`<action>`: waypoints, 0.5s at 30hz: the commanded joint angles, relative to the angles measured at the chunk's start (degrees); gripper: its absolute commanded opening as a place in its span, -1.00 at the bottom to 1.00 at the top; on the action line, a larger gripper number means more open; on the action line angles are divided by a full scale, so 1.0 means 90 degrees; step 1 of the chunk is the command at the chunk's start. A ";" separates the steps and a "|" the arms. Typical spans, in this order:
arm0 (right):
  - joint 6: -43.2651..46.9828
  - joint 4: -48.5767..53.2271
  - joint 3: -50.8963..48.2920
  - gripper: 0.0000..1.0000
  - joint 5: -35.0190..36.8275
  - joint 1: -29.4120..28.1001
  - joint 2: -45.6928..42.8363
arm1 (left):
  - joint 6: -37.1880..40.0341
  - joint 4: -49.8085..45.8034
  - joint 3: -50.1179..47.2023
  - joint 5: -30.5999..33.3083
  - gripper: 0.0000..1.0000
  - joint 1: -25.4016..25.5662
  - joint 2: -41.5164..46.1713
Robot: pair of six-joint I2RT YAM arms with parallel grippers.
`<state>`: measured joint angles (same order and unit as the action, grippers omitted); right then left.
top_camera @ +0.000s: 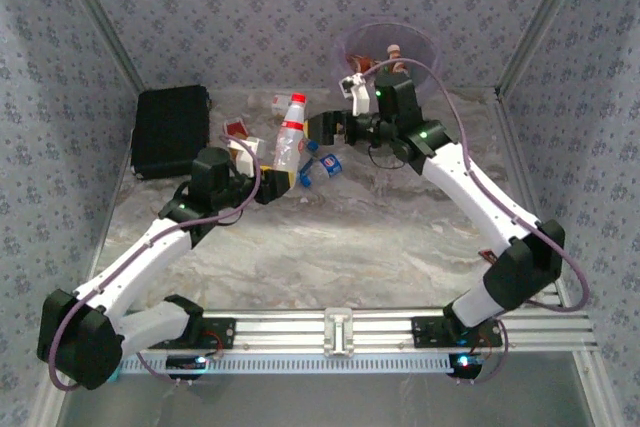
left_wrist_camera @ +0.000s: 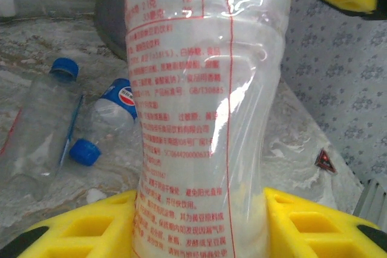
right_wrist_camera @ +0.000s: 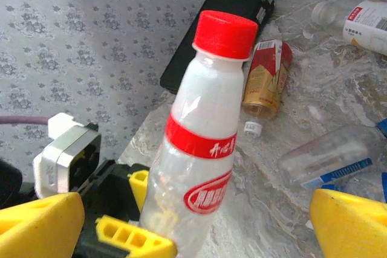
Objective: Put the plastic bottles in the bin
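Bottle (top_camera: pixel 289 142) sits in left end effector (top_camera: pixel 278 183), bin (top_camera: pixel 432 47) at far edge.

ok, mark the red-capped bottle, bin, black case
red-capped bottle (right_wrist_camera: pixel 201 142): right wrist view, red label band.
bin (top_camera: pixel 420 42): top external view, inner wall, right side.
black case (top_camera: pixel 170 132): top external view, lid centre.

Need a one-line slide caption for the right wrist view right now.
Left pincer holds a red-capped bottle before the open right pincer, a brown bottle lying behind.

Left jaws clamped, right jaws apart.
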<state>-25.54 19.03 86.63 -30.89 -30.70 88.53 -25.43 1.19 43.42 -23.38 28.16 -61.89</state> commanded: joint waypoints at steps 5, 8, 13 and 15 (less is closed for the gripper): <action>-0.0093 -0.0054 0.0501 0.87 -0.0527 -0.0226 0.0703 | -0.0287 0.1069 -0.0091 -0.0147 -0.06 0.0244 0.0018; -0.0169 -0.0107 0.0511 0.76 -0.0615 -0.0232 0.0891 | -0.0348 0.1243 -0.0103 -0.0143 -0.06 0.0348 -0.0051; -0.0191 -0.0188 0.0511 0.49 -0.0613 -0.0223 0.0909 | -0.0348 0.1262 -0.0121 -0.0079 -0.06 0.0414 -0.0105; -0.0197 -0.0194 0.0521 0.40 -0.0683 -0.0212 0.0928 | -0.0338 0.1247 -0.0094 -0.0076 -0.06 0.0416 -0.0134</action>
<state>-27.31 18.04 89.43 -35.59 -32.67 96.60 -28.18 8.43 42.26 -23.35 31.53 -63.13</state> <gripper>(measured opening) 0.714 0.473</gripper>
